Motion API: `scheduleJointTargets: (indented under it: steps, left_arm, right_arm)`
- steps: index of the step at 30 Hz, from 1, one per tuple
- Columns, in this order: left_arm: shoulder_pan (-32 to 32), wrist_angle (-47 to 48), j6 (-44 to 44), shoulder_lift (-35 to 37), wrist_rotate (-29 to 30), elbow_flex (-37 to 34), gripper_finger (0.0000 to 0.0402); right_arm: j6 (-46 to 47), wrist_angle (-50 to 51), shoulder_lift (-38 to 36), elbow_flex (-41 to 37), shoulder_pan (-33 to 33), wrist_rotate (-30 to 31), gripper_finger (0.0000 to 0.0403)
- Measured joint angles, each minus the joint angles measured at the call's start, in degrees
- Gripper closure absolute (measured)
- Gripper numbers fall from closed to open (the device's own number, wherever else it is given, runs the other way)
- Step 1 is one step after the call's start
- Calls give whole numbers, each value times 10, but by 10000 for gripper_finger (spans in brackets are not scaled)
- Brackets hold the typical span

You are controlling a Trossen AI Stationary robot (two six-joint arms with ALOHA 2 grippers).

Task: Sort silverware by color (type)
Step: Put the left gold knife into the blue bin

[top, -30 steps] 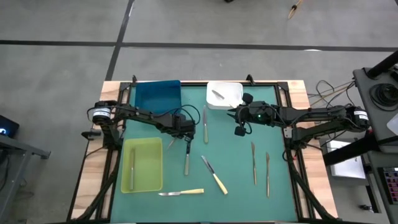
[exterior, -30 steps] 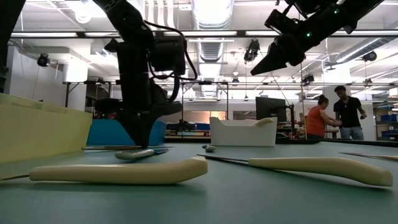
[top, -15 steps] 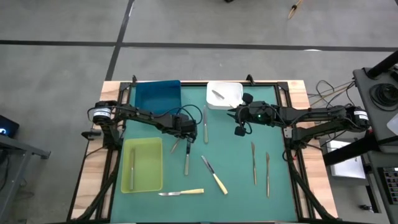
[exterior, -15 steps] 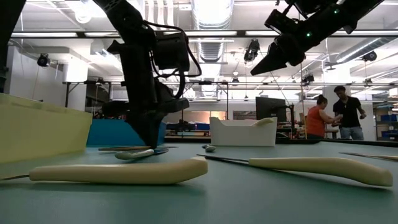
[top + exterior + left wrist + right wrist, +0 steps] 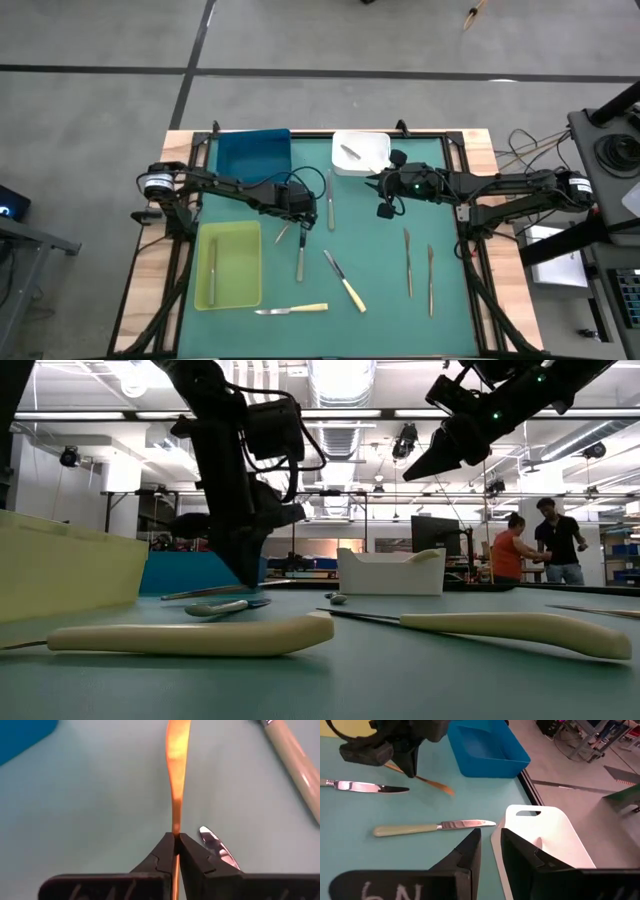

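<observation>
One brown utensil (image 5: 176, 780) is now clamped in the left tool (image 5: 300, 207) and lifted off the surface (image 5: 380, 270); the right tool (image 5: 383, 209) hangs narrowly parted, unchanged.

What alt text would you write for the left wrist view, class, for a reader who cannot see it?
The left gripper is shut on a slim golden utensil, held above the green table. A grey metal knife tip and a pale-handled knife lie nearby, the blue tray at one corner.
</observation>
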State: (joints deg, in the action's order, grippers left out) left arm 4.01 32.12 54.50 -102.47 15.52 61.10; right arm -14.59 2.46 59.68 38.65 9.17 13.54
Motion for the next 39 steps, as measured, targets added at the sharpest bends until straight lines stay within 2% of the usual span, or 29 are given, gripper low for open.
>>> scheduleJointTargets:
  steps: [18, 29, 34, 39]
  left_arm:
    - [-1, 5, -35, 79, 20, 0, 401]
    - [10, 11, -107, 153, 19, 0, 401]
    - [44, 37, -168, 195, 13, 1, 401]
    - [108, 73, -228, 238, -12, 1, 401]
  right_arm:
    - [-2, 0, 0, 0, 0, 0, 337]
    - [-4, 0, 0, 0, 0, 0, 337]
    - [-4, 0, 0, 0, 0, 0, 337]
    - [-2, 0, 0, 0, 0, 0, 337]
